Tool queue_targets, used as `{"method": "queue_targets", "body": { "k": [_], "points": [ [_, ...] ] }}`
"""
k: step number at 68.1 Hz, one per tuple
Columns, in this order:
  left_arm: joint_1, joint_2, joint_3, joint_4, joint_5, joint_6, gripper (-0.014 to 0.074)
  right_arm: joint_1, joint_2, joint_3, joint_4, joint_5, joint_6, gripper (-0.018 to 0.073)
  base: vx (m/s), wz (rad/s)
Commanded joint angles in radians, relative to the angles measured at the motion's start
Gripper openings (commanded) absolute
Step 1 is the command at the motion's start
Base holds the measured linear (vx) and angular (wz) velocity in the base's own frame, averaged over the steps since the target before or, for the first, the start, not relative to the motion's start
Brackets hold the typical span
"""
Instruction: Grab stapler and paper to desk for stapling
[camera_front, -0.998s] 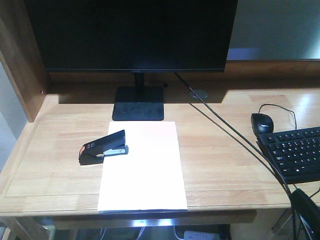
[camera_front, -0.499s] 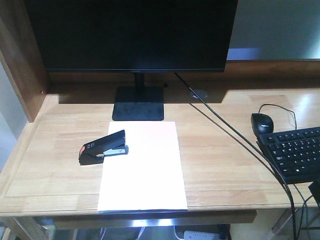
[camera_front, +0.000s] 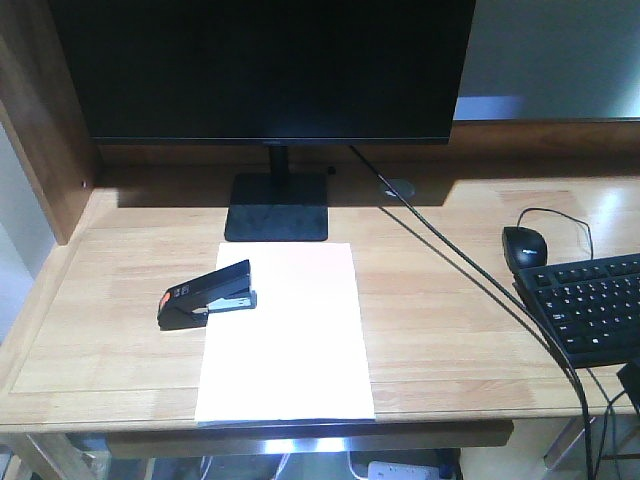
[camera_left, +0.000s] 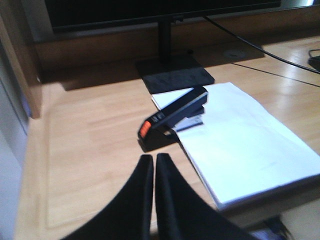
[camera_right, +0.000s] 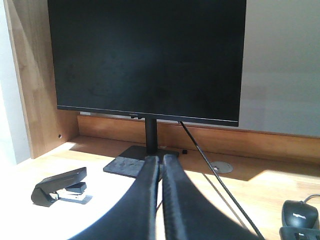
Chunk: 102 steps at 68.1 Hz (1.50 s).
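The black stapler (camera_front: 207, 295) with an orange-red rear patch lies on the light-wood desk (camera_front: 110, 330), its front end resting on the left edge of the white paper (camera_front: 290, 340). The paper lies flat in front of the monitor stand, reaching the desk's front edge. In the left wrist view my left gripper (camera_left: 152, 157) is shut and empty, hovering well short of the stapler (camera_left: 172, 117), with the paper (camera_left: 240, 135) to its right. My right gripper (camera_right: 161, 159) is shut and empty, above the desk, with the stapler (camera_right: 60, 187) to its left. Only the right gripper shows in the front view.
A large black monitor (camera_front: 265, 65) on a flat stand (camera_front: 277, 207) fills the back of the desk. A cable (camera_front: 450, 255) runs diagonally to the front right. A black mouse (camera_front: 525, 245) and a keyboard (camera_front: 590, 305) sit at the right. A wooden side panel (camera_front: 40, 130) rises at the left.
A dark part of the right arm that stood in the front view's lower right corner a second ago has mostly dropped out of that view. The stapler and paper have not moved.
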Motion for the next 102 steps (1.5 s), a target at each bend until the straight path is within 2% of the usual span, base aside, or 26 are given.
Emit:
{"method": "queue_targets", "body": {
  "k": [1, 7, 12, 17, 23, 27, 33, 45, 56, 61, 84, 102],
  "points": [
    [-0.002, -0.022, -0.023, 0.028, -0.129, -0.014, -0.0007, -0.004, 0.013, -0.030, -0.039, 0.022, -0.009, -0.0009, 0.00, 0.00],
    [-0.002, -0.071, 0.016, 0.078, -0.184, -0.048, -0.0007, -0.004, 0.013, -0.030, -0.039, 0.022, -0.009, -0.0009, 0.00, 0.00],
    [-0.002, -0.124, 0.084, 0.166, -0.247, -0.085, -0.0007, -0.004, 0.013, -0.030, -0.039, 0.022, -0.009, -0.0009, 0.00, 0.00],
    [-0.002, -0.184, 0.179, 0.278, -0.322, -0.156, -0.0007, -0.004, 0.013, -0.030, -0.039, 0.022, -0.009, -0.0009, 0.00, 0.00],
    [0.000, -0.172, 0.258, 0.358, -0.436, -0.258, -0.0007, -0.004, 0.013, -0.030, -0.039, 0.021, -0.009, -0.0010, 0.00, 0.00],
    [0.001, -0.176, 0.261, 0.397, -0.418, -0.319, -0.0007, -0.004, 0.013, -0.030, -0.039, 0.021, -0.009, -0.0010, 0.00, 0.01],
    [0.001, -0.175, 0.261, 0.432, -0.423, -0.360, -0.0007, -0.004, 0.013, -0.030, -0.039, 0.021, -0.009, -0.0010, 0.00, 0.00],
    [0.001, -0.175, 0.261, 0.430, -0.426, -0.378, -0.0007, -0.004, 0.013, -0.030, -0.039, 0.021, -0.009, -0.0010, 0.00, 0.00],
    [0.001, -0.175, 0.261, 0.376, -0.437, -0.398, -0.0007, -0.004, 0.013, -0.030, -0.039, 0.021, -0.009, -0.0010, 0.00, 0.00],
    [0.001, -0.175, 0.261, 0.376, -0.437, -0.422, -0.0007, -0.004, 0.013, -0.030, -0.039, 0.021, -0.009, -0.0010, 0.00, 0.00],
    [0.001, -0.175, 0.261, 0.376, -0.434, -0.422, -0.0007, -0.004, 0.013, -0.030, -0.039, 0.021, -0.009, -0.0010, 0.00, 0.00],
    [0.059, -0.175, 0.261, 0.376, -0.428, -0.422, -0.0007, -0.004, 0.013, -0.030, -0.039, 0.021, -0.009, -0.0010, 0.00, 0.00]
  ]
}}
